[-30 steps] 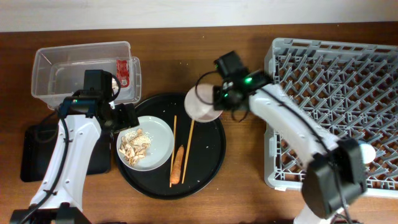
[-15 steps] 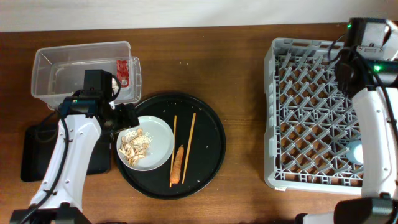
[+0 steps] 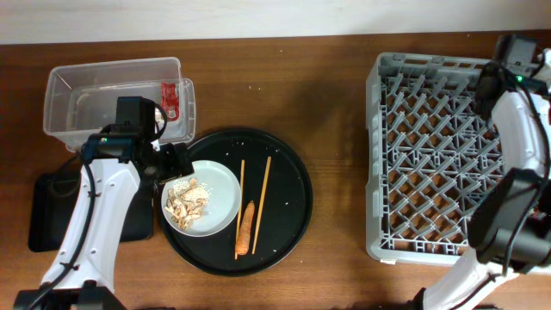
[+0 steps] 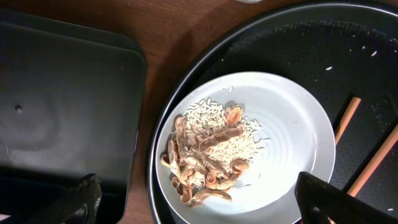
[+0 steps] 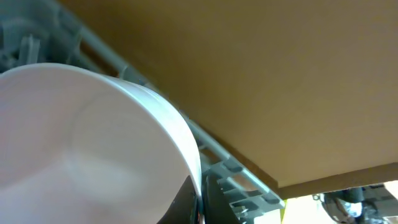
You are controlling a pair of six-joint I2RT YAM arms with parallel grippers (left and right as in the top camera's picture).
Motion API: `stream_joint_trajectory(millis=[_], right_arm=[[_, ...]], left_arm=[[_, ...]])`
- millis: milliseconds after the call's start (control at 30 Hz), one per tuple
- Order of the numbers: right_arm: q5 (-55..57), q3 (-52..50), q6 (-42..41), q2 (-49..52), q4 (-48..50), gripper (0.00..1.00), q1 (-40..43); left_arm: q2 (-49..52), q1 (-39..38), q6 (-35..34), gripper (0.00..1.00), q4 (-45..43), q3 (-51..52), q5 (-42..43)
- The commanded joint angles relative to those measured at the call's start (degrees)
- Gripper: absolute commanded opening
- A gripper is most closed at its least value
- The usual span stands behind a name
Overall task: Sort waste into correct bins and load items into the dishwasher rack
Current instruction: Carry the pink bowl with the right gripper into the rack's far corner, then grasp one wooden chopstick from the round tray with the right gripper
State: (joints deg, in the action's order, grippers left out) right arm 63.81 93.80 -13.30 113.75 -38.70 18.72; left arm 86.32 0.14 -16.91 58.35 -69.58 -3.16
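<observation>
My left gripper [image 4: 202,202] is open, its jaws wide apart over the pale plate [image 3: 215,194]. The plate holds beige food scraps [image 4: 208,155] and sits on the round black tray [image 3: 288,211]. Two chopsticks [image 3: 263,194] and the orange carrot [image 3: 245,228] lie on that tray beside the plate. My right gripper [image 5: 200,202] is shut on the rim of the white bowl [image 5: 81,137], above the grey rack [image 3: 430,155] at its far right corner. The red wrapper [image 3: 170,99] lies in the clear tub [image 3: 69,82]. The blue cup and the white scrap are out of view.
The shallow black rectangular tray [image 3: 47,215] lies at the left, partly under my left arm, and also shows in the left wrist view [image 4: 62,106]. My right arm [image 3: 525,112] runs along the rack's right side. Bare wooden table lies between the round tray and the rack.
My right arm has carried the white bowl from the round tray's far edge across to the rack's far right corner. The left arm has not moved.
</observation>
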Motion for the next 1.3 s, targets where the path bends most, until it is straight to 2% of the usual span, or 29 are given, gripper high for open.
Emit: stream_joint_trajectory(millis=[0,200,333,533,667,700,733,767,833,933,1033,1133,1267], right_arm=[[-0.52,-0.22,-0.66,3.06,-0.07,0.04,-1.33],[-4.9,-0.63,-0.66,4.07,-1.99,0.04,-3.5],[-9.62,-0.63,-0.63,4.07,-8.26,0.04,-4.59],[-26.75,-0.61,-0.83,3.96,-20.59,0.06,-4.46],[-27.8,-0.46,-2.16,1.31,-24.68,0.12,-4.46],[-27.85,-0.02,-2.16,-0.81,-25.24,0.19,-4.46],[-27.89,0.44,-2.14,-3.02,-25.62,0.36,-4.48],[-28.39,0.85,-2.12,-4.72,-25.79,0.47,-4.57],[-34.8,1.86,-1.64,-9.49,-26.1,0.87,-5.29],[-58.88,1.97,3.43,-15.69,-26.69,0.89,-8.04],[-71.78,1.88,3.34,-16.83,-28.65,0.89,-15.72],[-73.72,0.72,-0.26,-16.11,-28.79,0.89,-26.73],[-73.29,-0.31,-9.27,-12.15,-27.91,0.89,-40.63]], left_arm=[[-1.18,0.13,-0.35,0.99,0.02,-0.15,0.85],[-1.18,0.13,-0.37,0.99,0.02,-0.15,0.87],[-1.18,0.13,-0.35,0.99,0.0,-0.15,1.07],[-1.18,0.13,-0.35,0.99,0.07,-0.15,2.16],[-1.18,0.13,-0.33,0.99,0.09,-0.15,2.34],[-1.18,0.13,-0.33,0.99,0.09,-0.15,2.34],[-1.18,0.13,-0.33,0.99,0.09,-0.15,2.32],[-1.18,0.15,-0.33,0.99,0.09,-0.15,2.32],[-1.18,0.13,-0.33,0.99,0.17,-0.15,2.32],[-1.18,0.15,-0.33,0.99,0.96,-0.15,2.32],[-1.16,0.15,-0.33,0.99,2.03,-0.15,2.27],[-1.16,0.15,-0.31,0.99,2.62,-0.15,1.38],[-1.16,0.15,-0.33,0.99,3.54,-0.11,1.18]])
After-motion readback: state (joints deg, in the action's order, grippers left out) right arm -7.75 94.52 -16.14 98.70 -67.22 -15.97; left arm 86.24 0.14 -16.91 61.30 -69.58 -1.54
